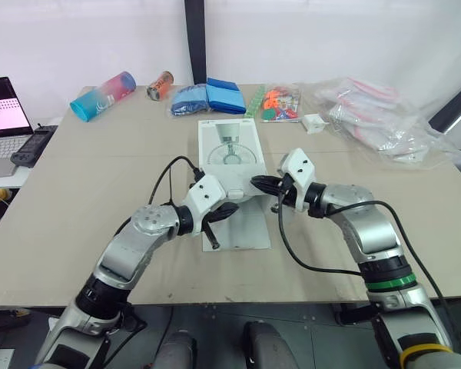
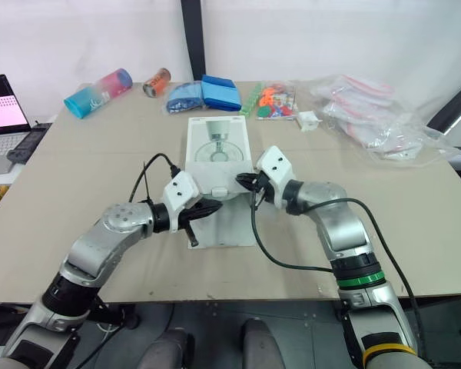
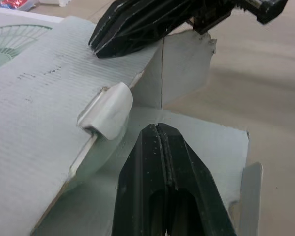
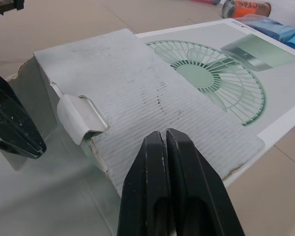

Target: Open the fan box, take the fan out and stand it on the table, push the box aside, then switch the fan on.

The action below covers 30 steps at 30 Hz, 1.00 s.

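Two grippers nearest. Left gripper (image 1: 224,211): fingers pressed together, over the folded-down flap (image 1: 242,229), just before the box's near end. Right gripper (image 1: 258,183): fingers together, at the near right corner. One fan box (image 1: 229,150), flat, mid-table (image 1: 100,177); contents hidden. Beyond: one laptop (image 1: 4,115), one bottle (image 1: 104,95), one can (image 1: 160,84), plastic bags (image 1: 384,119).

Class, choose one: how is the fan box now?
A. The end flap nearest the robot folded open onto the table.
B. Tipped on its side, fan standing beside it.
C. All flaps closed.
A: the fan box lies flat, its near flap spread open on the table.
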Each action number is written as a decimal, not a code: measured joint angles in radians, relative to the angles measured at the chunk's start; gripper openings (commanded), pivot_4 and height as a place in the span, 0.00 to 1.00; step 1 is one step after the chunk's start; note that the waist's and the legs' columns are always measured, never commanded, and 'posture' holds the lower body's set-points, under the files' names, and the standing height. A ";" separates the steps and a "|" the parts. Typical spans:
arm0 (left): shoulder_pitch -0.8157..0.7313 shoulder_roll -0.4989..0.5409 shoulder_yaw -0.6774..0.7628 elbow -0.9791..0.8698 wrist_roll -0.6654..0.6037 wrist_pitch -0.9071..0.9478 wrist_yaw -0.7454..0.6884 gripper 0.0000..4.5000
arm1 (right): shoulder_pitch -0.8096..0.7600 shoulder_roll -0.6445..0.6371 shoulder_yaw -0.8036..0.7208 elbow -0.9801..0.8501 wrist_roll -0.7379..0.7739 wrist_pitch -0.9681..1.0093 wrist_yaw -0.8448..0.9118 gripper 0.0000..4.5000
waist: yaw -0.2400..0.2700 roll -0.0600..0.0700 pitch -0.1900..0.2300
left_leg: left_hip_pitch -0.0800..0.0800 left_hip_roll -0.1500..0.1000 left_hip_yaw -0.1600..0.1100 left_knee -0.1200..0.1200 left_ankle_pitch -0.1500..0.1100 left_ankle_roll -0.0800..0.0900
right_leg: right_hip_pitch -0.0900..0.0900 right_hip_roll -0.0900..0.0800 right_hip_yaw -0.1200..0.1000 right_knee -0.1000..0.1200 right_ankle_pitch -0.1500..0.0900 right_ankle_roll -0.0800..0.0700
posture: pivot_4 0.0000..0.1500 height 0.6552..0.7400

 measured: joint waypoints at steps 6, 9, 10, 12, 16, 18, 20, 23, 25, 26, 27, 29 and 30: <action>0.052 0.119 0.011 -0.076 -0.011 0.108 -0.023 0.00 | 0.005 0.000 -0.002 -0.003 0.000 0.000 -0.001 0.03 | 0.000 0.000 0.000 | 0.000 0.000 0.000 0.000 0.000 0.000 | 0.000 0.000 0.000 0.000 0.000 0.000 | 1.00 1.00; 0.061 0.151 0.038 -0.094 -0.015 0.130 -0.024 0.00 | 0.006 0.000 -0.003 -0.003 0.000 -0.001 0.000 0.03 | 0.000 0.000 0.000 | 0.000 0.000 0.000 0.000 0.000 0.000 | 0.000 0.000 0.000 0.000 0.000 0.000 | 1.00 1.00; 0.066 0.159 0.054 -0.094 -0.016 0.131 -0.019 0.00 | 0.006 0.000 -0.003 -0.003 0.000 -0.002 0.000 0.03 | 0.000 0.000 0.000 | 0.000 0.000 0.000 0.000 0.000 0.000 | 0.000 0.000 0.000 0.000 0.000 0.000 | 1.00 1.00; 0.070 0.159 0.084 -0.083 -0.014 0.127 0.000 0.00 | 0.006 0.000 -0.002 -0.003 0.000 -0.005 0.001 0.03 | 0.000 0.000 0.000 | 0.000 0.000 0.000 0.000 0.000 0.000 | 0.000 0.000 0.000 0.000 0.000 0.000 | 1.00 1.00; 0.072 0.145 0.125 -0.030 -0.009 0.098 0.037 0.00 | 0.006 0.000 -0.002 -0.003 0.000 -0.007 0.001 0.03 | 0.001 0.000 0.000 | 0.000 0.000 0.000 0.000 0.000 0.000 | 0.000 0.000 0.000 0.000 0.000 0.000 | 1.00 1.00; 0.075 0.112 0.142 0.000 -0.008 0.081 0.062 0.00 | 0.006 0.000 -0.002 -0.003 -0.001 -0.007 0.001 0.03 | 0.001 0.000 0.000 | 0.000 0.000 0.000 0.000 0.000 0.000 | 0.000 0.000 0.000 0.000 0.000 0.000 | 1.00 1.00; 0.075 0.091 0.153 0.023 -0.007 0.067 0.090 0.00 | 0.007 0.000 -0.002 -0.003 -0.001 -0.008 0.001 0.03 | 0.001 0.000 0.000 | 0.000 0.000 0.000 0.000 0.000 0.000 | 0.000 0.000 0.000 0.000 0.000 0.000 | 1.00 1.00; 0.066 0.027 0.195 0.073 0.001 0.033 0.152 0.00 | 0.007 0.000 -0.002 -0.003 -0.001 -0.008 0.001 0.03 | 0.001 0.000 0.000 | 0.000 0.000 0.000 0.000 0.000 0.000 | 0.000 0.000 0.000 0.000 0.000 0.000 | 1.00 1.00; 0.058 0.000 0.209 0.099 0.002 0.017 0.178 0.00 | 0.008 -0.001 -0.002 -0.004 -0.002 -0.008 0.001 0.03 | 0.001 0.000 0.000 | 0.000 0.000 0.000 0.000 0.000 0.000 | 0.000 0.000 0.000 0.000 0.000 0.000 | 1.00 1.00; 0.050 -0.016 0.216 0.114 0.002 0.014 0.193 0.00 | 0.008 -0.001 -0.002 -0.005 -0.002 -0.008 0.000 0.03 | 0.001 0.000 0.000 | 0.000 0.000 0.000 0.000 0.000 0.000 | 0.000 0.000 0.000 0.000 0.000 0.000 | 1.00 1.00; 0.044 -0.027 0.220 0.125 0.003 0.012 0.202 0.00 | 0.008 -0.001 -0.002 -0.006 -0.002 -0.008 0.000 0.03 | 0.001 0.000 0.000 | 0.000 0.000 0.000 0.000 0.000 0.000 | 0.000 0.000 0.000 0.000 0.000 0.000 | 1.00 1.00; 0.032 -0.048 0.223 0.141 0.005 0.003 0.219 0.00 | 0.009 -0.002 -0.003 -0.007 -0.003 -0.007 0.000 0.03 | 0.001 0.000 0.000 | 0.000 0.000 0.000 0.000 0.000 0.000 | 0.000 0.000 0.000 0.000 0.000 0.000 | 1.00 1.00; 0.023 -0.065 0.225 0.150 0.005 0.000 0.227 0.00 | 0.010 -0.003 -0.003 -0.008 -0.003 -0.007 -0.001 0.03 | 0.001 0.000 0.000 | 0.000 0.000 0.000 0.000 0.000 0.000 | 0.000 0.000 0.000 0.000 0.000 0.000 | 1.00 1.00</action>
